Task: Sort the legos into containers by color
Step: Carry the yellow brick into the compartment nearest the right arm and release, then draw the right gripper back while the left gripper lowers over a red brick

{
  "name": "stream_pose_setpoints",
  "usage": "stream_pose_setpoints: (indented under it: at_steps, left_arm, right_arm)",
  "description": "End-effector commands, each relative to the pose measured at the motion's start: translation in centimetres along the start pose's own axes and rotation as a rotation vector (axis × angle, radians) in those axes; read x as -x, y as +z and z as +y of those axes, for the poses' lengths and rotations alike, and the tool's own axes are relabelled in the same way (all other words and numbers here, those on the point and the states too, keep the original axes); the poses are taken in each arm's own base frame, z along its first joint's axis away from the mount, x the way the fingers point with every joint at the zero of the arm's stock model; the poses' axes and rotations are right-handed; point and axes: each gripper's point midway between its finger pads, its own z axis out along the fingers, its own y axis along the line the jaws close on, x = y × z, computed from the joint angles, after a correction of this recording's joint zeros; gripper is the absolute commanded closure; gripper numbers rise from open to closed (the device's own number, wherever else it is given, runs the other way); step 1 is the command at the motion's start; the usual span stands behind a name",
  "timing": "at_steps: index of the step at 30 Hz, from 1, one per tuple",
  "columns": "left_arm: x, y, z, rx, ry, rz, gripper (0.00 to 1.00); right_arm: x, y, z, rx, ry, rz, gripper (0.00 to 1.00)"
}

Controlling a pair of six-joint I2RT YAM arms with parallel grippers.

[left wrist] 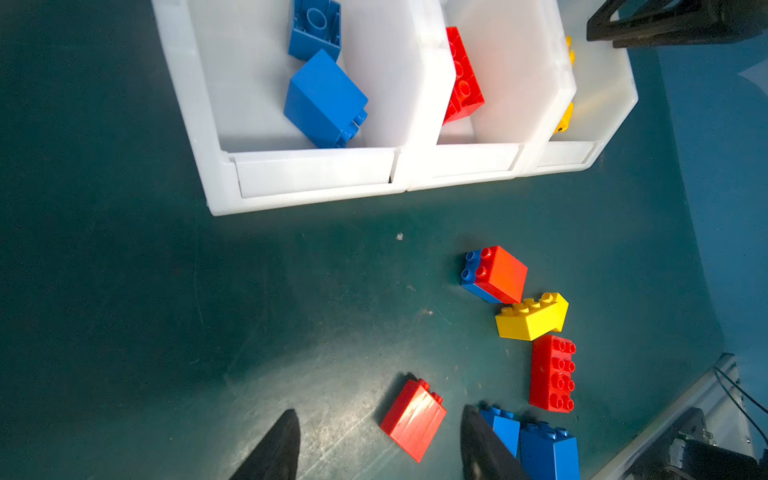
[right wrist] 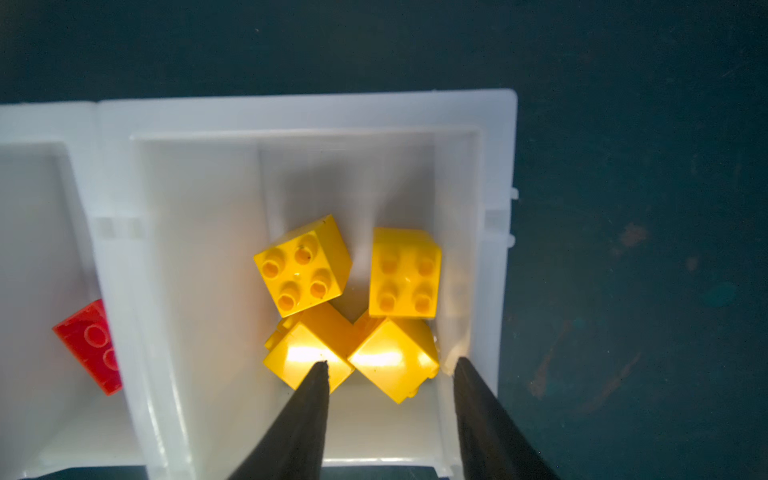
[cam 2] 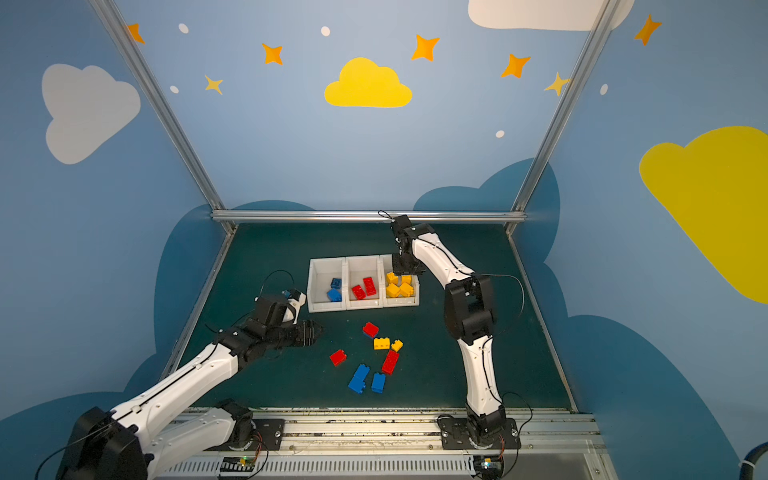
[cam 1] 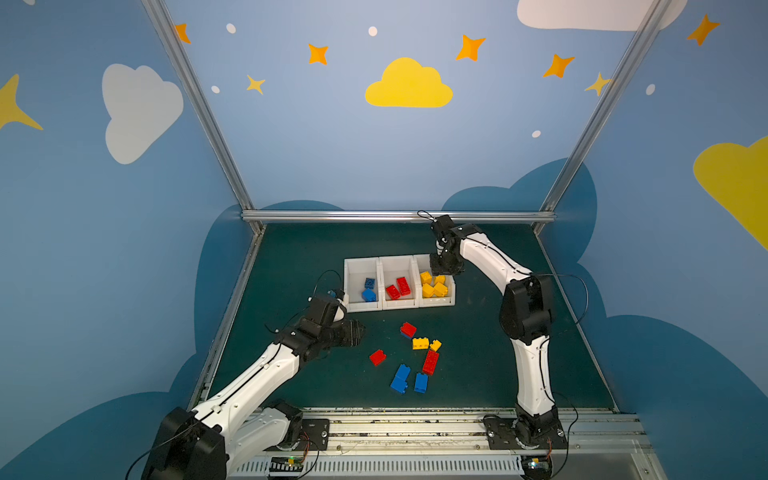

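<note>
The containers (cam 1: 382,306) are three white bins in a row. Two blue legos (cam 1: 369,290) lie in the left bin, two red ones (cam 1: 398,287) in the middle bin and several yellow ones (right wrist: 303,266) in the right bin (right wrist: 496,166). My right gripper (right wrist: 390,361) hangs open and empty over the yellow bricks, also shown in a top view (cam 1: 440,272). My left gripper (left wrist: 380,411) is open above the mat, left of the loose bricks (cam 2: 319,330). A red brick (left wrist: 413,419) lies just ahead between its fingers, untouched.
Loose on the green mat (cam 1: 291,270) lie a red brick stuck on a blue one (cam 1: 408,329), two yellow bricks (cam 1: 420,343), a long red brick (cam 1: 430,362) and two blue bricks (cam 1: 400,378). A metal rail (cam 1: 399,216) borders the far edge.
</note>
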Motion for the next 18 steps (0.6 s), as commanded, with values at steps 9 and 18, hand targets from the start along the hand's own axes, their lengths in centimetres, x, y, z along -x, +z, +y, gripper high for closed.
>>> stream_pose_setpoints:
  at_steps: [9,18]
  left_arm:
    - [-0.1,-0.1,-0.7,-0.004,0.035,0.005,0.38]
    - [-0.7,1.4,-2.6,-0.022,0.116,0.061,0.38]
  right_arm:
    - [0.0,-2.7,0.5,0.053,0.025,-0.012,0.50]
    - [-3.2,-5.2,1.1,0.126,0.055,-0.028,0.49]
